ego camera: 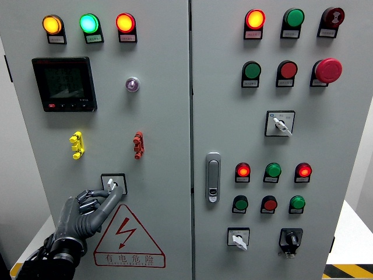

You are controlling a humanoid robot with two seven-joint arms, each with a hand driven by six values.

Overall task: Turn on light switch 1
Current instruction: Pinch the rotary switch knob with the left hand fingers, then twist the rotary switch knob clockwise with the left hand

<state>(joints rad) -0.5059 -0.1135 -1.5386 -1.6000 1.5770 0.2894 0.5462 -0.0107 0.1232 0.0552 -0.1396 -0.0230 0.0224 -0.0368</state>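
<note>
My left hand [87,207] was up against the lower part of the left door [157,116] of the grey cabinet, my arm coming in from the bottom left corner. The switch [113,185] I was after sat low on that door, a small white knob on a square black-edged plate, just above the red triangular warning sticker [127,233]. My fingers [108,201] were loosely curled and bunched, reaching up and to the right, with the tips around the knob's lower end, one finger on its right side; I could not tell whether they had truly pinched it or only rested against it. Above the switch were a yellow handle [76,144] and a red handle [138,144], then a black display [64,84], and three lit lamps [88,23] in a row along the top. The right door [344,134] carried more lamps and buttons, well apart from my hand.
</note>
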